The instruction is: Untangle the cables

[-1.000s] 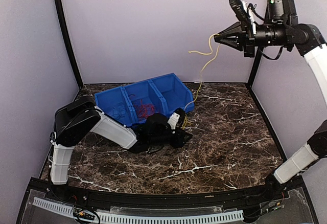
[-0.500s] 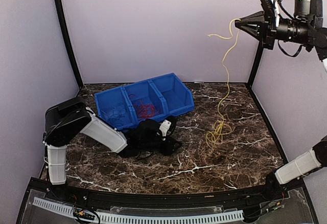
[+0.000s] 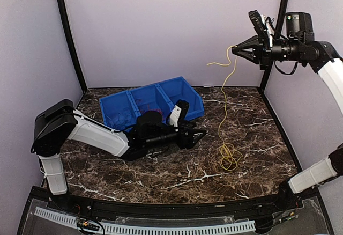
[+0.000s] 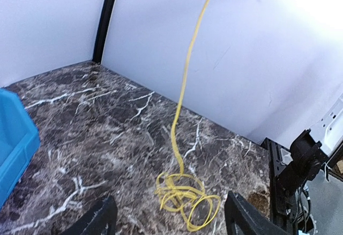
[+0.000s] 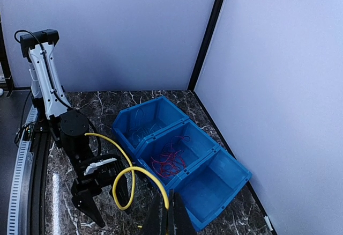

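My right gripper (image 3: 233, 50) is held high at the back right and is shut on a yellow cable (image 3: 225, 93). The cable hangs down to a coil (image 3: 229, 156) lying on the table; its short free end curls left of the jaws. In the right wrist view the cable (image 5: 126, 170) loops out from the shut fingertips (image 5: 167, 213). My left gripper (image 3: 199, 134) is open and empty, low over the table, left of the coil. The left wrist view shows the coil (image 4: 185, 198) between its fingers (image 4: 102, 219). Red cables (image 5: 169, 162) lie in the middle bin compartment, dark blue ones (image 5: 138, 133) in the left one.
A blue three-compartment bin (image 3: 188, 102) stands at the back left of the marble table; its right compartment (image 5: 211, 184) holds nothing. Purple walls with black corner posts (image 3: 68, 36) enclose the cell.
My right gripper moved slightly right and down with the yellow cable, and the coil settled further right and nearer. My left gripper swung right and forward, now pointing toward the coil.
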Controlling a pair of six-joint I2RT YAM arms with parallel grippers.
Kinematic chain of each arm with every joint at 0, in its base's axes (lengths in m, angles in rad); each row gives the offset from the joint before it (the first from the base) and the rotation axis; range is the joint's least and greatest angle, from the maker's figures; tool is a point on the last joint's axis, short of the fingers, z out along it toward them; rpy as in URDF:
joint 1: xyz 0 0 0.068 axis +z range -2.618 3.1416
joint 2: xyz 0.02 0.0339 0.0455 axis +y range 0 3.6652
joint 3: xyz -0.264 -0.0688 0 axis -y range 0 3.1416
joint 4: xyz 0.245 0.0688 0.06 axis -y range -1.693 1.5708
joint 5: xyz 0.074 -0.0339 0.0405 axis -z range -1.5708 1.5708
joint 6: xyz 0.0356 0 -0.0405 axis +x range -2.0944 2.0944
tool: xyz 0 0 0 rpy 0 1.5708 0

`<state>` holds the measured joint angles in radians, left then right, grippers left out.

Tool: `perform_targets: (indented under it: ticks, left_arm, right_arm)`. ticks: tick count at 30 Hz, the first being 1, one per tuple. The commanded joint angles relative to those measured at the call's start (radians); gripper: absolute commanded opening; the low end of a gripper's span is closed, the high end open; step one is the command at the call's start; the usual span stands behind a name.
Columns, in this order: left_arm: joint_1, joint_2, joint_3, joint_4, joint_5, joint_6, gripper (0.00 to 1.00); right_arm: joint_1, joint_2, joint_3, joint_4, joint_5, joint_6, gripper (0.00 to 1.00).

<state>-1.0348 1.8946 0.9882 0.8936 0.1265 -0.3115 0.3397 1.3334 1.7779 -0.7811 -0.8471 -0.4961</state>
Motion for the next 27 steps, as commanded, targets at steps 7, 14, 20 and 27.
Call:
perform_targets:
  ticks: [7, 14, 20, 27]
  left_arm:
    - [-0.029, 0.168, 0.261, -0.006, -0.011, 0.056, 0.71]
    - [-0.027, 0.329, 0.445, -0.04, -0.053, 0.056, 0.57]
    - [-0.027, 0.463, 0.504, 0.06, 0.035, 0.029, 0.43]
    - [-0.027, 0.564, 0.596, 0.004, 0.106, 0.004, 0.32]
  right_arm:
    - [0.025, -0.016, -0.041, 0.084, -0.044, 0.044, 0.0]
    - [0.032, -0.015, 0.005, 0.077, -0.064, 0.065, 0.0]
    - [0.002, 0.038, 0.274, 0.054, -0.068, 0.131, 0.0]
    - [-0.059, 0.105, 0.496, 0.09, -0.077, 0.184, 0.0]
